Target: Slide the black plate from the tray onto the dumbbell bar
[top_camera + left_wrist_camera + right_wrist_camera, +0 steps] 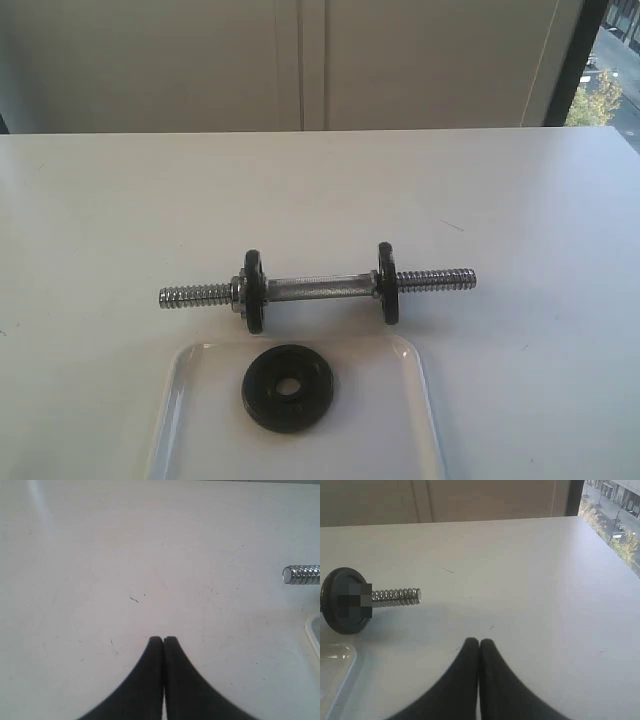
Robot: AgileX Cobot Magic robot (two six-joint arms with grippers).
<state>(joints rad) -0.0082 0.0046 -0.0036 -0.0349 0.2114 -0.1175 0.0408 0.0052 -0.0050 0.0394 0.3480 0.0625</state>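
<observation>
The black plate (288, 387) lies flat in the clear tray (415, 400) at the near edge of the white table. Just behind the tray rests the dumbbell bar (318, 288), chrome with threaded ends and two upright black discs (252, 290) (388, 283). Neither gripper shows in the exterior view. My left gripper (163, 640) is shut and empty over bare table, with the bar's threaded tip (301, 574) and a tray corner (312, 632) off to one side. My right gripper (479, 642) is shut and empty, apart from the bar's other threaded end (397, 597) and its black disc (342, 601).
A white table (520, 200) holds everything, with a beige wall behind and a window at the far right (610, 70). A tray corner (335, 672) shows in the right wrist view.
</observation>
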